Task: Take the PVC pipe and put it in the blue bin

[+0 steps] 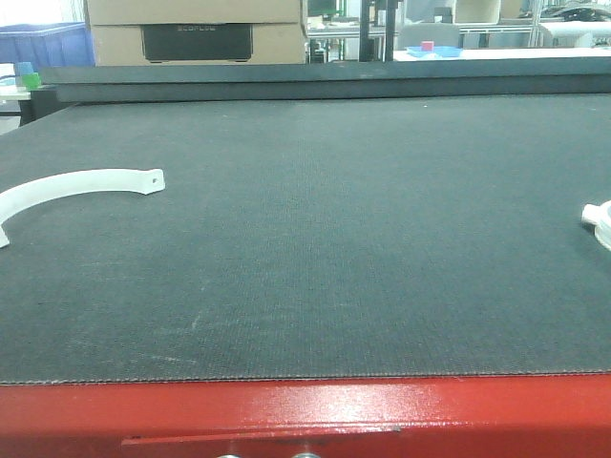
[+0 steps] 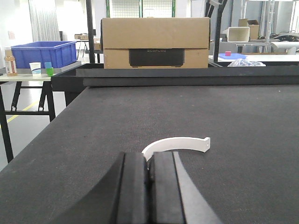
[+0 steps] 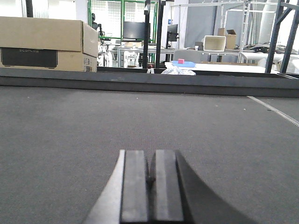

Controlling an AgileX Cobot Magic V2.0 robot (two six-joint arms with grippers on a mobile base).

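One curved white PVC piece (image 1: 76, 183) lay flat on the black mat (image 1: 334, 248), left side, just ahead of the left gripper (image 2: 149, 179); its long axis ran left-right, holed tab pointing right; one blue bin (image 2: 42, 52) stood off-table, far left; left gripper and right gripper (image 3: 150, 179) both had pads pressed together, empty.

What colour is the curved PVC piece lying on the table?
White. The curved PVC piece shows best in the left wrist-mounted view, against the dark mat.
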